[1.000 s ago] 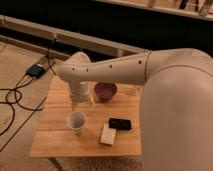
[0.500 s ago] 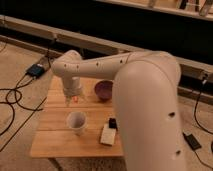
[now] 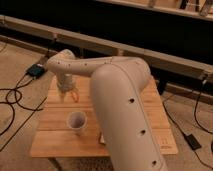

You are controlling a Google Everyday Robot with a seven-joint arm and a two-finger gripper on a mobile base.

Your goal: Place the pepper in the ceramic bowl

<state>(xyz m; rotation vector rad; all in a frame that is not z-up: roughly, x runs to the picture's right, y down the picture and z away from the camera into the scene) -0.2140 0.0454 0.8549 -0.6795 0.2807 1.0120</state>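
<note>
Pale slatted wooden table (image 3: 52, 136) inspected; the gripper (image 3: 68, 94) of the large white robot arm (image 3: 122, 107) points down over the table's left rear area; the small slim orange-red pepper (image 3: 75, 96) sits right at its tip; whether it is grasped, cannot tell; white paper cup (image 3: 76, 121) stands upright nearer the front; the ceramic bowl is hidden behind the arm.

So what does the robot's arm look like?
The arm is fat, smooth and creamy white, built from rounded tube parts, with little dark dots along its side. Its gripper is the same pale colour, at the arm's thinner end, over the far left part of the light wooden table.
</note>
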